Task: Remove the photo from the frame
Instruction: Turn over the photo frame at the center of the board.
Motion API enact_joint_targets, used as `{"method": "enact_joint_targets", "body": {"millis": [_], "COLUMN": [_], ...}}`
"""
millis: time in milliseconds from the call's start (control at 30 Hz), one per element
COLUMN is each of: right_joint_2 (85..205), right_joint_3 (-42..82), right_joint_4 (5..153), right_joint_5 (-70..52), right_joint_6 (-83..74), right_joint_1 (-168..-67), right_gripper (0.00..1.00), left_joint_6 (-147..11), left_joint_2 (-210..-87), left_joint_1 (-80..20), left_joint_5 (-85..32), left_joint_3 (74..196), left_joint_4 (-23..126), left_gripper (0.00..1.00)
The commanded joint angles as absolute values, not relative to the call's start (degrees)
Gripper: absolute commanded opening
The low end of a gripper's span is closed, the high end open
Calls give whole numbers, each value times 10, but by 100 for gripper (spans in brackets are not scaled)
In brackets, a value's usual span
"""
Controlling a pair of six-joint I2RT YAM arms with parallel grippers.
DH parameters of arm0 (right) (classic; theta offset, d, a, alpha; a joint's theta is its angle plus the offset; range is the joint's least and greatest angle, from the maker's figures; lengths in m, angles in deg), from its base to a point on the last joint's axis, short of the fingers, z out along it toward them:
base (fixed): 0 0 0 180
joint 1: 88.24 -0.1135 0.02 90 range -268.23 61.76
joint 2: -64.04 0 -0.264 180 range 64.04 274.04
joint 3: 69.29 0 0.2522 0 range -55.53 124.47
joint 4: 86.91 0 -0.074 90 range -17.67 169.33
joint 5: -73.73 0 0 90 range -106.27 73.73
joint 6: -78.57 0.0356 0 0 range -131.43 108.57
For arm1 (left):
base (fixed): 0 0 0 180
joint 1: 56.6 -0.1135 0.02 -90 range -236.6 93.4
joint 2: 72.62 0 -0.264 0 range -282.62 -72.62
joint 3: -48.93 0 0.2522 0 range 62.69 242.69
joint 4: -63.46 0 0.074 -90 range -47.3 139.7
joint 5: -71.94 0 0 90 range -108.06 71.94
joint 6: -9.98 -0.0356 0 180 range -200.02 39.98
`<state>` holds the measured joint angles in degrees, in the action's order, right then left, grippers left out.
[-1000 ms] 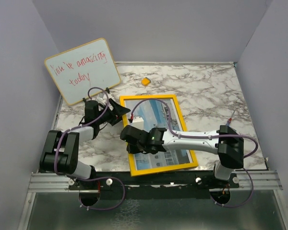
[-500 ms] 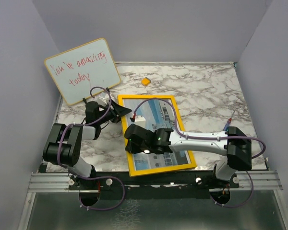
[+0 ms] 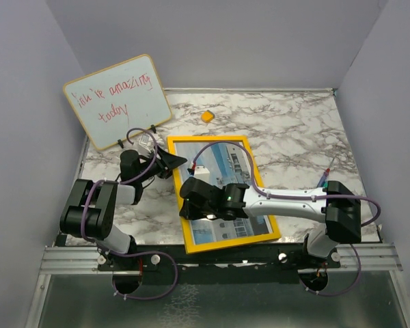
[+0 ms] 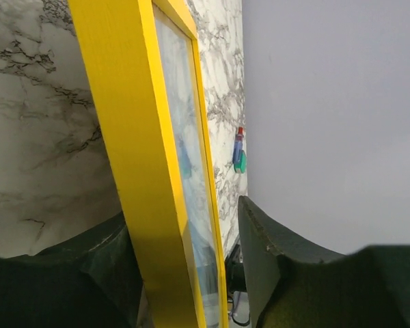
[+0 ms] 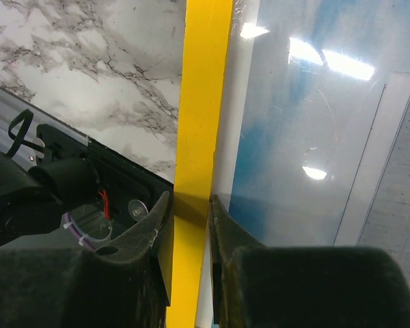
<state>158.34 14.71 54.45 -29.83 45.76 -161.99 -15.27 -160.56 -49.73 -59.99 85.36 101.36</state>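
Note:
The frame [image 3: 262,188] has a thin yellow border and is face up, its left side held up off the marble table [image 3: 294,130]. The photo [image 3: 222,158] of a white building and blue sky sits behind its glass. My right gripper [image 3: 190,205] is shut on the frame's left border. In the right wrist view both jaws pinch the yellow strip [image 5: 205,82] beside the photo [image 5: 314,137]. My left gripper [image 3: 171,162] is at the frame's upper left edge. In the left wrist view the yellow border [image 4: 123,137] passes between its spread jaws, and the right finger [image 4: 266,260] stands clear of it.
A whiteboard [image 3: 116,101] with red handwriting leans at the back left. A small orange object [image 3: 207,116] lies behind the frame. A small red, blue and green object [image 3: 326,174] lies by the right wall, also in the left wrist view [image 4: 239,154]. Grey walls enclose the table.
The right gripper has shifted slightly along the frame's left border and the frame has turned a little. The left arm's elbow has drawn in, with its gripper staying at the frame's upper left edge.

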Motion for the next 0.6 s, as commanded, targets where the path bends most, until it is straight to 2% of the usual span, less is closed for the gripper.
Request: {"method": "enact_joint_targets", "body": {"millis": [0,133,200,300,367,433,567], "right_joint_2": [1557,1560,1560,1560,1558,1553,1530], "right_joint_3": [142,140,136,133,134,138,149], "right_joint_4": [585,587,587,585,583,582,586], "right_joint_5": [-288,-283,-283,-285,-284,-285,-275], "right_joint_6": [466,468,471,470,452,422,352], "right_joint_1": [-1614,-1614,-1614,-1614,-1614,-1614,-1614], "right_gripper": [0,0,0,2,8,19,66], "left_joint_6": [-149,-146,-145,-148,-161,-185,-281], "left_joint_2": [-1593,-1590,-1583,-1568,-1556,-1540,-1499], "left_joint_1": [-494,-493,-494,-493,-494,-494,-494], "left_joint_5": [-599,-600,-599,-601,-600,-597,-560], "left_joint_3": [845,844,843,845,852,865,920], "left_joint_4": [1044,1042,1039,1023,997,952,763], "left_gripper": [47,31,27,13,1,0,0]}}
